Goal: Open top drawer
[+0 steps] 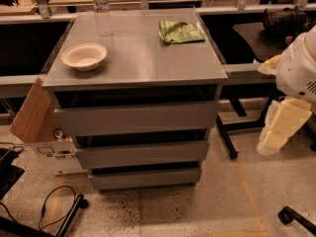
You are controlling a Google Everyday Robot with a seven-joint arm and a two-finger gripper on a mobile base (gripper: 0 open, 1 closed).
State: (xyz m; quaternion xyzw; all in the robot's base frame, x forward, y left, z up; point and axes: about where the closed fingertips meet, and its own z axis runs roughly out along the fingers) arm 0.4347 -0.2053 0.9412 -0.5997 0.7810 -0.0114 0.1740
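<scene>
The grey cabinet stands in the middle of the camera view with three drawer fronts stacked below its top. The top drawer is the wide, plain grey front just under the top, with a dark gap above it; it looks pushed in. My arm's white rounded housing is at the right edge, and the cream-coloured gripper hangs below it, to the right of the cabinet at about drawer height and well apart from the drawer front.
On the cabinet top are a white bowl, a clear water bottle and a green snack bag. A cardboard box leans at the cabinet's left. Black table legs stand at the right, and cables lie on the floor at lower left.
</scene>
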